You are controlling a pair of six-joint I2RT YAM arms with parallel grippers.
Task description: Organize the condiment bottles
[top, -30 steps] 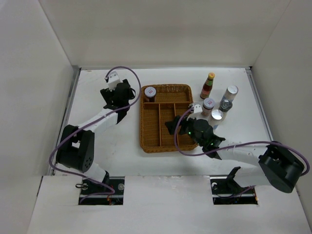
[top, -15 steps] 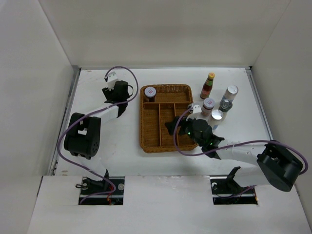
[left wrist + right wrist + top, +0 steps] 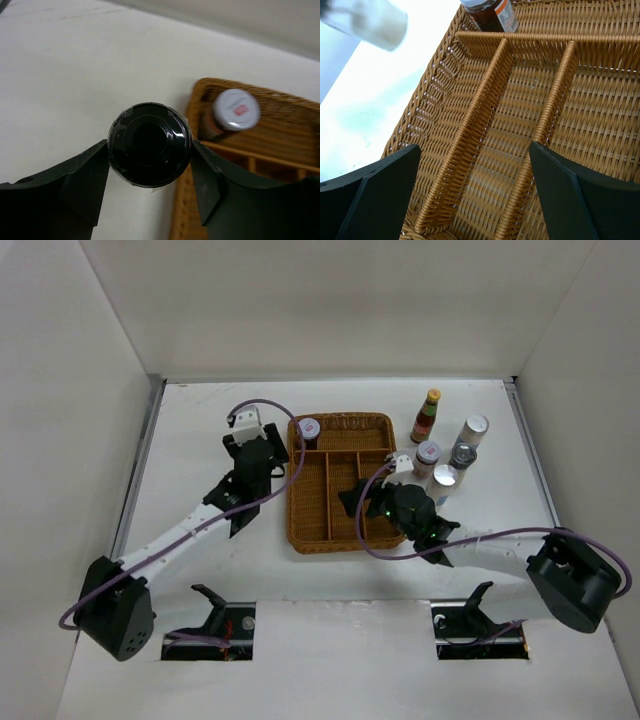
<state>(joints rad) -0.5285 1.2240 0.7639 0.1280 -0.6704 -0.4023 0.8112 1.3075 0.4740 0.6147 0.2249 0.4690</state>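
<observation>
My left gripper is shut on a dark bottle with a glossy black cap, held just left of the wicker tray. A brown jar with a white lid stands at the left end of the tray's wide back compartment. My right gripper hangs open over the tray's long slots, with nothing between its fingers. To the right of the tray stand a red sauce bottle with a yellow cap and several silver- and white-lidded shakers.
The tray's woven dividers run lengthwise under my right gripper. White walls close in the table on the left, back and right. The shakers stand close together near my right arm.
My left gripper has shut on the black-capped bottle and moved right, toward the tray's left edge. The right arm has stayed still.
</observation>
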